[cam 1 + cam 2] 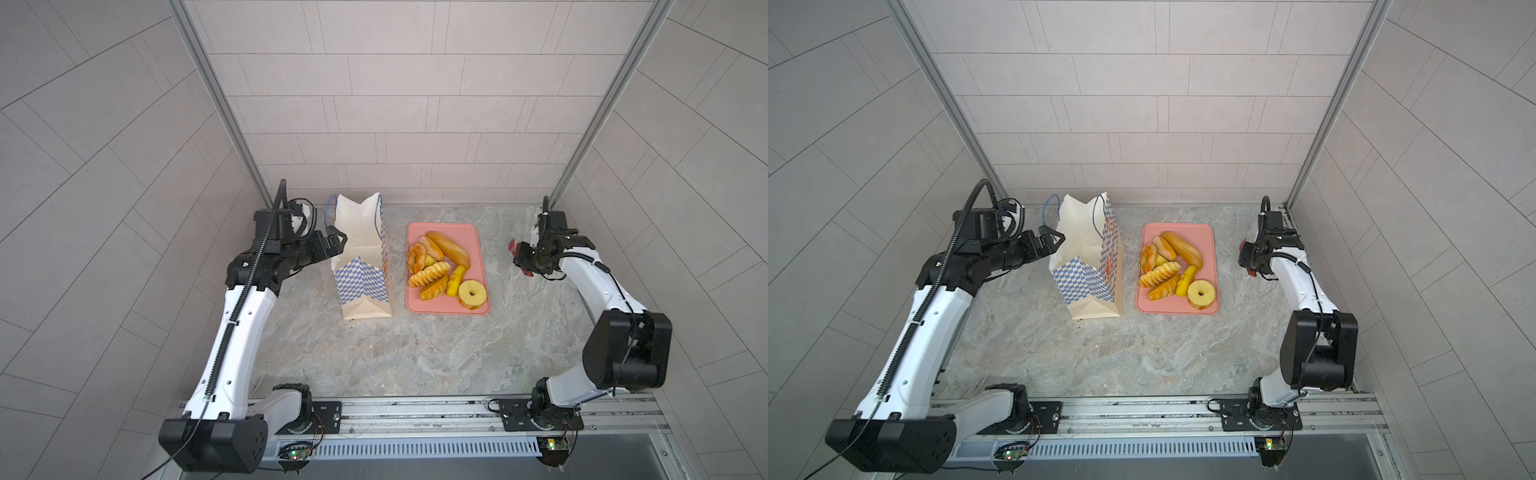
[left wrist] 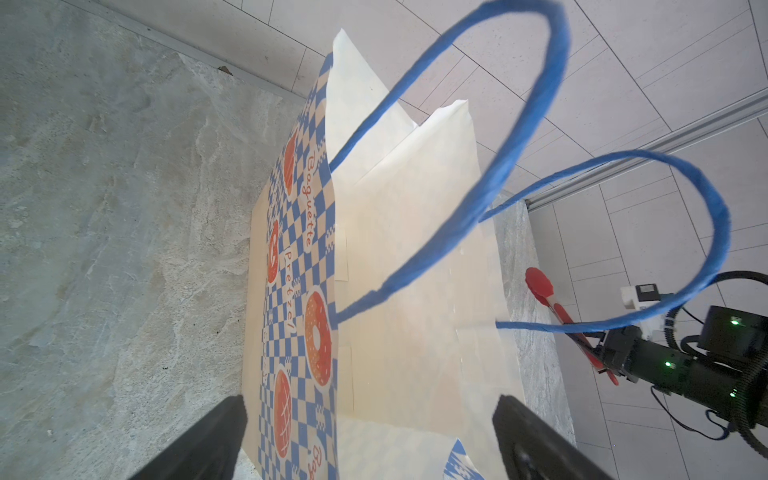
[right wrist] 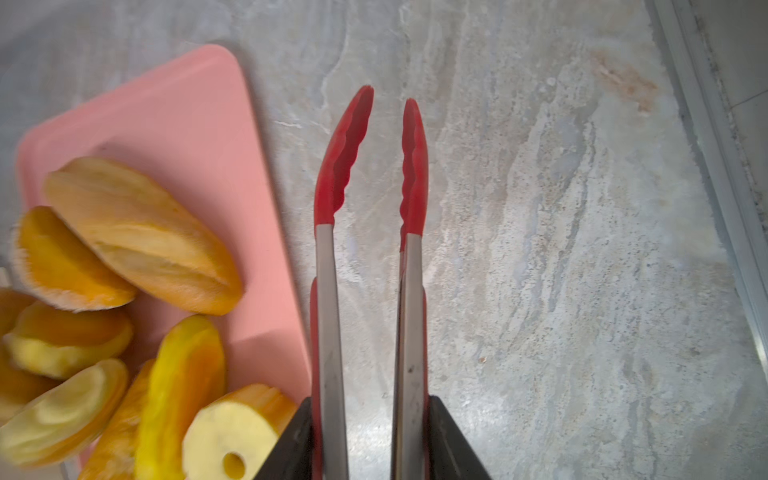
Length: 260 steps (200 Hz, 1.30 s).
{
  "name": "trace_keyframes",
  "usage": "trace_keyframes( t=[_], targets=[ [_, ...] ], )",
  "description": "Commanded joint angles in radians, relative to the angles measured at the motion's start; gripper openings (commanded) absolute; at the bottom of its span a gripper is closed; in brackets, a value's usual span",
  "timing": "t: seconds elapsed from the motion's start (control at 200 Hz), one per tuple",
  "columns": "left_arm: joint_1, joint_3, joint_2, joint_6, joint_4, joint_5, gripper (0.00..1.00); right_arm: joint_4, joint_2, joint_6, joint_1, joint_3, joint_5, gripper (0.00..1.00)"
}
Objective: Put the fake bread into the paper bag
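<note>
my left gripper [image 1: 340, 242] is spread wide beside the bag [image 1: 362, 286]. my right gripper [image 3: 370, 405] pinches tongs [image 3: 330, 291] near the bread [image 3: 141, 237].

The bag [image 1: 361, 286] is cream with a blue-and-white checker pattern, orange pastry prints and orange lettering. Its inside is plain cream and its cord handles [image 2: 552, 75] are blue. The bread [image 1: 446, 247] runs from golden yellow to brown. The tray [image 1: 436, 306] is pink. The tongs [image 3: 332, 174] have red tips on grey metal shafts. The worktop [image 1: 415, 353] is marbled grey and beige.
</note>
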Motion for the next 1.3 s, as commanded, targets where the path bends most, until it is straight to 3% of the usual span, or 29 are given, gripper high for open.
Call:
trace_keyframes(
  t=[0.0, 0.255, 0.425, 0.625, 0.791, 1.066, 1.296],
  targets=[
    [-0.003, 0.014, -0.03, -0.007, -0.033, -0.015, 1.0, -0.029, -0.104, 0.002, 0.008, -0.011, -0.055, 0.41],
    [-0.001, 0.043, -0.038, 0.01, -0.089, -0.054, 1.0, 0.017, -0.306, 0.021, 0.044, -0.067, -0.083, 0.43],
    [0.002, 0.06, -0.05, 0.013, -0.121, -0.075, 1.0, -0.047, -0.381, 0.017, 0.058, -0.038, -0.118, 0.45],
    [0.004, 0.091, -0.05, 0.049, -0.187, -0.122, 1.0, -0.21, -0.349, -0.028, 0.105, 0.037, -0.137, 0.37],
    [0.007, 0.117, -0.059, 0.072, -0.24, -0.159, 1.0, -0.287, -0.338, -0.064, 0.184, 0.054, -0.096, 0.38],
    [0.007, 0.116, -0.07, 0.077, -0.284, -0.146, 1.0, -0.297, -0.32, -0.054, 0.334, 0.049, -0.081, 0.41],
    [0.008, 0.103, -0.076, 0.057, -0.282, -0.132, 1.0, -0.279, -0.3, -0.051, 0.383, 0.015, -0.079, 0.42]
  ],
)
